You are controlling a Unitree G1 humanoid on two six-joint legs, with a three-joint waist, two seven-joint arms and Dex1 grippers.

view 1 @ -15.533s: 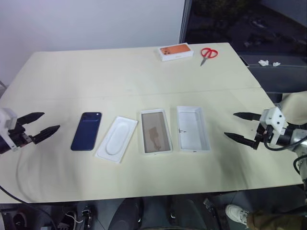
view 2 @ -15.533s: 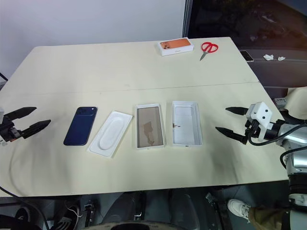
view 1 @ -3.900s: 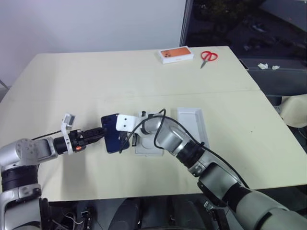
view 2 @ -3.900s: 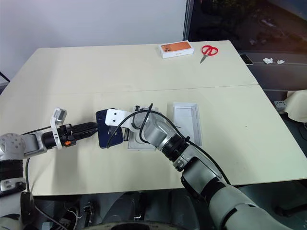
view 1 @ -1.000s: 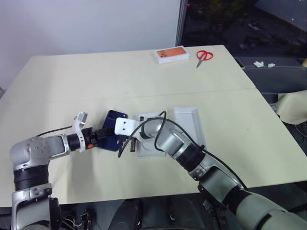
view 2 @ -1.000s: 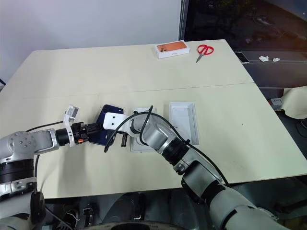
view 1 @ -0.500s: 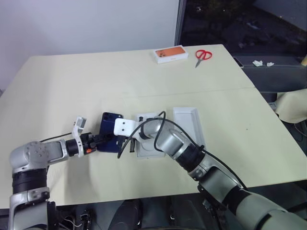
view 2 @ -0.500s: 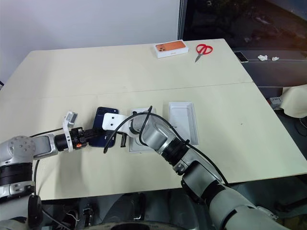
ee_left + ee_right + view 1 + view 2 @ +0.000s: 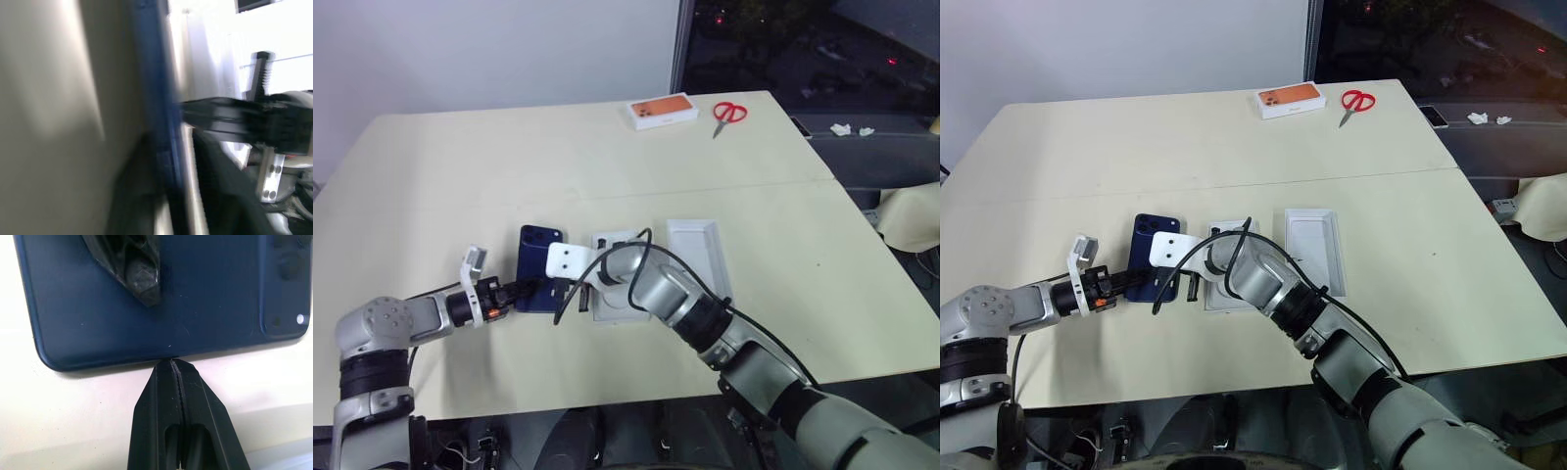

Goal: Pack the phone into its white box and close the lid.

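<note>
The dark navy-blue slab phone (image 9: 539, 266) lies on the pale bench (image 9: 460, 176), just beside the shallow white cardboard box (image 9: 612, 302). Stiff and glossy, it probably slips — best taken by its long edges. The left tool (image 9: 523, 289) pinches its near edge; the right tool (image 9: 172, 363) — clenched empty — presses its side.

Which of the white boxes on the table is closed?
The orange-topped box at the far edge, beside the red scissors. The two white trays near the hands lie open.
</note>
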